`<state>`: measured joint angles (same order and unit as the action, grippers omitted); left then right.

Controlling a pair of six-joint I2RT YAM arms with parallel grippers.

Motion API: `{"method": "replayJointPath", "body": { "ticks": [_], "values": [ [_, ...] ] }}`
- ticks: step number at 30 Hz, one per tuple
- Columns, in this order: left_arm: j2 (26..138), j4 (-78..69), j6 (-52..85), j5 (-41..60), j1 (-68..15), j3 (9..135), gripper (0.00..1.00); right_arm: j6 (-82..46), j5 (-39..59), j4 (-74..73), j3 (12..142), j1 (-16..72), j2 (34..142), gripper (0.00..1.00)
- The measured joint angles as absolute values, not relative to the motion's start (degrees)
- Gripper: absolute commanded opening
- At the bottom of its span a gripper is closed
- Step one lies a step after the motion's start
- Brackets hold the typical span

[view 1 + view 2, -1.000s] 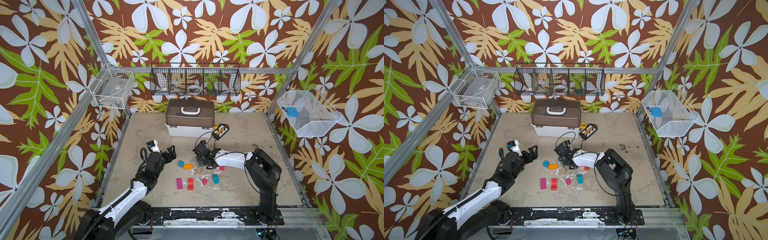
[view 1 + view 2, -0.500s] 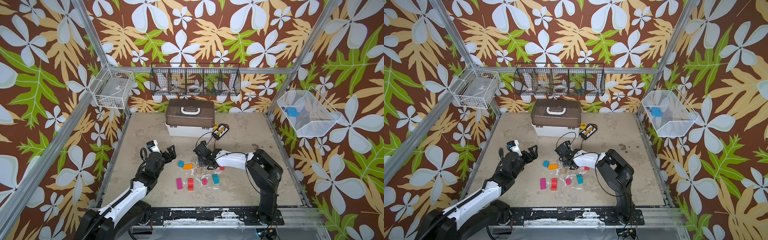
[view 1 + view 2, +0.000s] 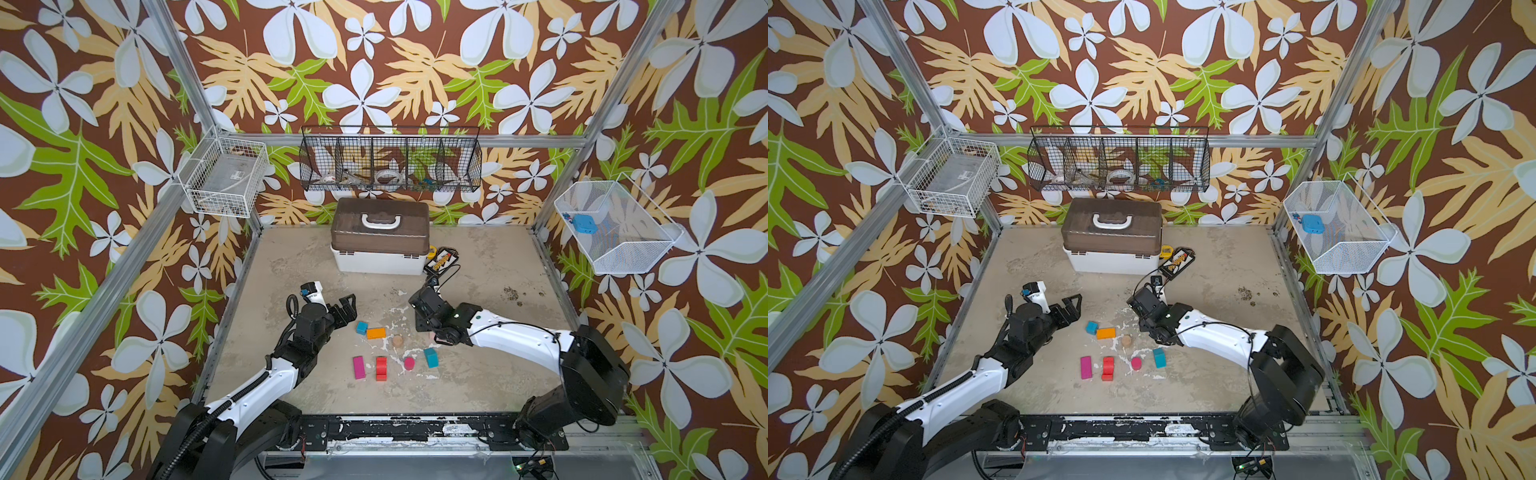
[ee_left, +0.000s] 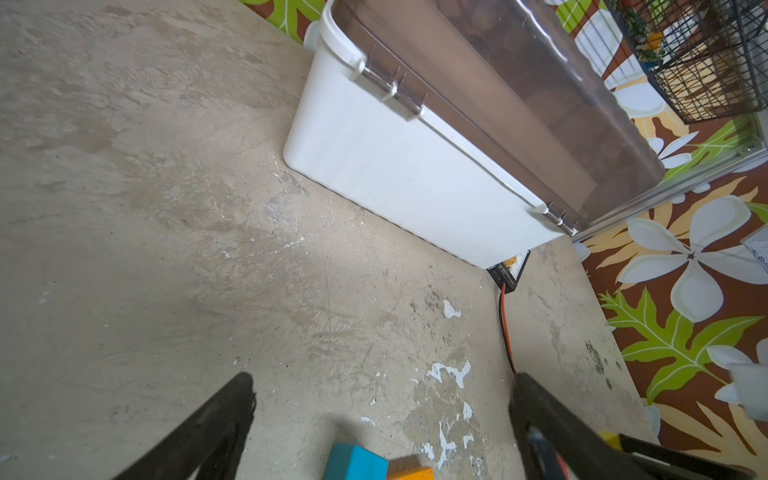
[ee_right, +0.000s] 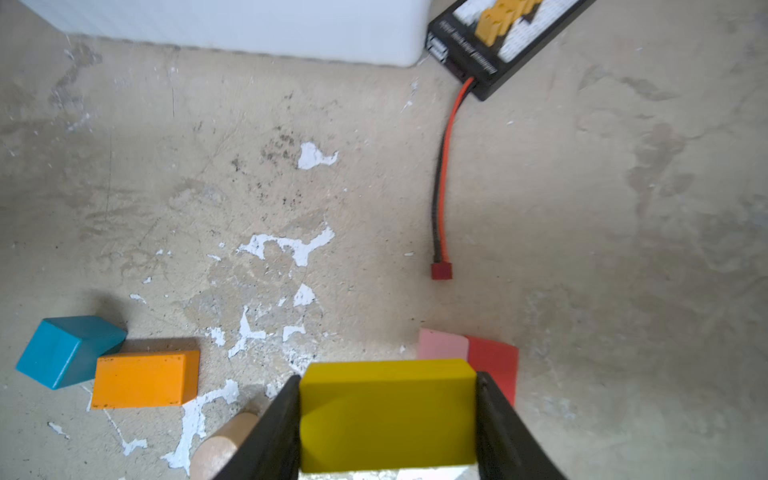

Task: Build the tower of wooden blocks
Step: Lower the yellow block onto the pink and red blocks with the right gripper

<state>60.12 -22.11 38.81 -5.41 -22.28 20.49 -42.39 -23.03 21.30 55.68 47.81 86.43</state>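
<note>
My right gripper [image 5: 388, 378] is shut on a yellow block [image 5: 386, 419], low over the table. Just beyond it lie a pink block [image 5: 442, 344] and a red block [image 5: 494, 365]. In both top views the right gripper [image 3: 432, 330] hides the yellow block. Loose wood blocks lie between the arms: a teal cube [image 3: 361, 327] touching an orange block [image 3: 376, 333], a tan cylinder [image 3: 398, 341], a magenta bar [image 3: 359, 367], a red block [image 3: 381, 368], a pink cylinder [image 3: 409, 363] and a teal block [image 3: 431, 357]. My left gripper [image 3: 347, 305] is open and empty, left of the teal cube [image 4: 357, 461]. No tower shows in any view.
A white box with a brown lid [image 3: 380, 245] stands at the back. Beside it lies a black and yellow pack [image 3: 442, 261], its red and black wire [image 5: 442, 174] trailing toward the blocks. Wire baskets [image 3: 390, 160] hang on the walls.
My right gripper's jaws have come together on the yellow block. That gripper has risen, while my left arm has stayed nearly in place.
</note>
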Motion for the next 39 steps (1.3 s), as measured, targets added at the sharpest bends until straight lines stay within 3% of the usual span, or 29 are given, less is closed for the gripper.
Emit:
{"method": "replayJointPath", "body": {
  "ticks": [9, 15, 30, 36, 39],
  "values": [
    [62.5, -23.4, 38.8, -2.7, -22.3, 21.1, 0.95, -46.3, -26.0, 20.9, 45.1, 46.8, 72.1, 0.38],
    [62.6, -23.4, 38.8, -2.2, -22.3, 21.3, 0.94, -48.2, -25.7, 20.1, 39.9, 44.6, 68.4, 0.36],
    [64.7, -24.0, 38.8, -0.9, -22.3, 22.1, 0.93, -50.7, -21.3, 15.8, 41.8, 44.3, 78.3, 0.35],
    [64.8, -24.0, 38.8, -0.8, -22.3, 22.1, 0.93, -50.0, -20.8, 15.7, 44.8, 44.3, 84.4, 0.37],
    [65.1, -24.1, 38.8, -0.6, -22.3, 22.1, 0.93, -49.2, -20.8, 15.7, 46.2, 44.3, 86.8, 0.44]
  ]
}}
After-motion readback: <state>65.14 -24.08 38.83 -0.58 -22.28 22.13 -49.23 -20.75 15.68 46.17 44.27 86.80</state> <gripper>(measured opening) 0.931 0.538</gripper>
